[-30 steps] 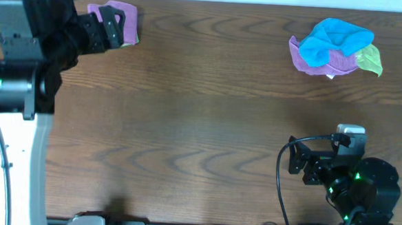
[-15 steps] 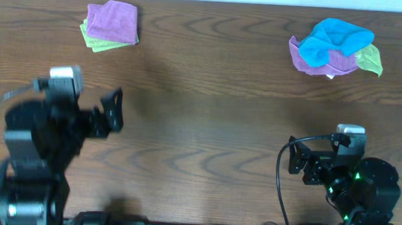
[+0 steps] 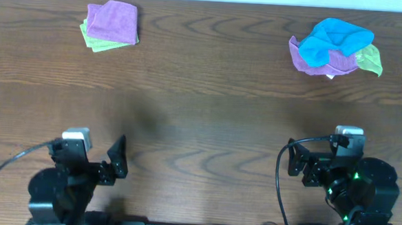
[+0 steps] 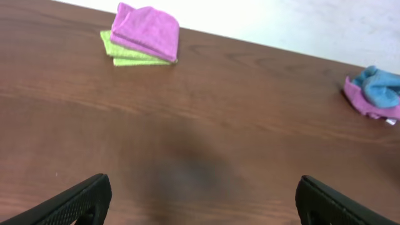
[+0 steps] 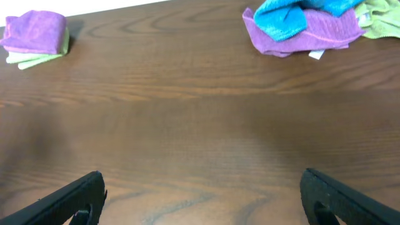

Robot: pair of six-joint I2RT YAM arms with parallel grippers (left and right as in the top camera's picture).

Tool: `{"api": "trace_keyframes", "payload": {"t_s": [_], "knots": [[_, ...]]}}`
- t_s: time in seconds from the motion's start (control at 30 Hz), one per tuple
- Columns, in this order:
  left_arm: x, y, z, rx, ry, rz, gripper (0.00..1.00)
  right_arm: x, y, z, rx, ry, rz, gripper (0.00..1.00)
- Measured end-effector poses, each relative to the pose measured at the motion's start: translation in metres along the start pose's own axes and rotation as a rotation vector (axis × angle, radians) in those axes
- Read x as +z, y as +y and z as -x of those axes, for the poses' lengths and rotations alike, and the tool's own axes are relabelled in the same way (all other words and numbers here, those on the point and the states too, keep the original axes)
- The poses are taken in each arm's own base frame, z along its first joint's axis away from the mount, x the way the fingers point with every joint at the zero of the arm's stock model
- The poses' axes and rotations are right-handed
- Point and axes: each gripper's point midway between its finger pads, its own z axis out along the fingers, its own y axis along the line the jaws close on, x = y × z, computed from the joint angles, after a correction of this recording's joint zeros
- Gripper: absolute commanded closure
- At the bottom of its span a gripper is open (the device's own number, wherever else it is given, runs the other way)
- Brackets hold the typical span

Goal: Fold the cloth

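Left end effector (image 3: 119, 160) and right end effector (image 3: 291, 158) rest wide and empty at the bench (image 3: 208, 106) front, while the cloth (image 3: 113, 20) lies folded on the green cloth (image 3: 93, 42), far left, so you may judge folding complete.

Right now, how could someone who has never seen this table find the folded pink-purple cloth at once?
On the brown table, go to the far left corner. The cloth is the pinkish-purple one lying neatly folded on top of a light-green cloth. The purple cloth at the far right is different: it is bunched up under a blue cloth.
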Motion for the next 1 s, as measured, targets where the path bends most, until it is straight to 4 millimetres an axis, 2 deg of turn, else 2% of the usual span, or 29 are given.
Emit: {"api": "trace_keyframes", "payload": {"t_s": [0.33,0.57,1.0], "knots": [[0.016,0.028,-0.046,-0.005,0.019,0.098,0.05,-0.001,-0.003,-0.018,0.012,0.072,-0.011,0.01],[0.022,0.047,-0.063,0.014,0.018,0.179,0.05,-0.001,-0.003,-0.021,0.013,0.084,-0.013,0.01],[0.028,0.065,-0.092,0.122,0.095,0.255,0.05,-0.001,-0.003,-0.021,0.014,0.085,-0.013,0.01]]}}
